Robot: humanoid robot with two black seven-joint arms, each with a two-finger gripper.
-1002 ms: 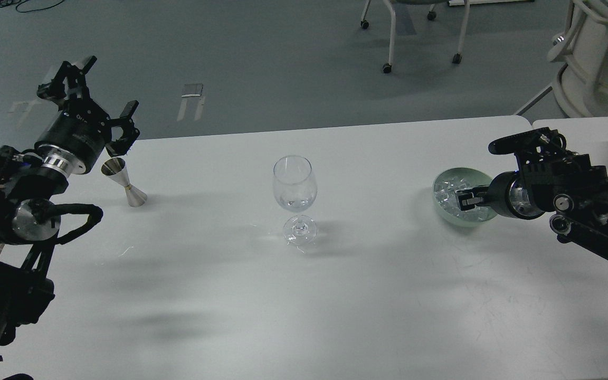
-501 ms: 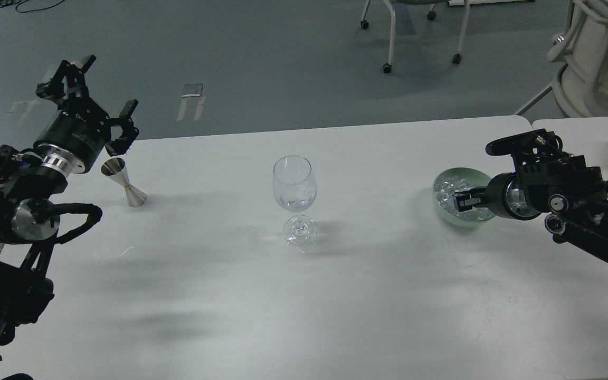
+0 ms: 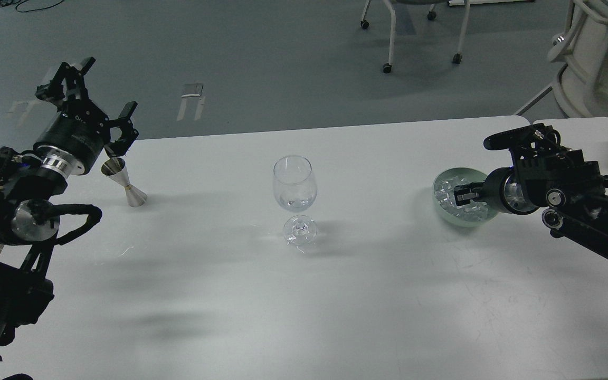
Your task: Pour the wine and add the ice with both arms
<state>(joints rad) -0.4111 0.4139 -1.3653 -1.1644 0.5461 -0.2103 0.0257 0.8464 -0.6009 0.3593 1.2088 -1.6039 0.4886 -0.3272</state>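
White desk [image 3: 335, 295] carries a wine glass [image 3: 294, 198] at centre, ice [image 3: 454, 198] in a green bowl [image 3: 444, 182] at 3 o'clock. Left gripper [image 3: 101, 89] jaws spread wide over a jigger [image 3: 123, 182]; right gripper [image 3: 459, 196] jaws dip into the ice, state unclear.

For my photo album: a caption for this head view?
Right gripper dips into the ice bowl; wine glass waits.

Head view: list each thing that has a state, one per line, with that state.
Wine glass: upright, a little clear liquid at the bottom.
Jigger: upright on the table, ungripped.
Bowl: holds ice.
Left gripper: fingers spread open, empty, above the jigger.
Right gripper: over the bowl, fingers indistinct.
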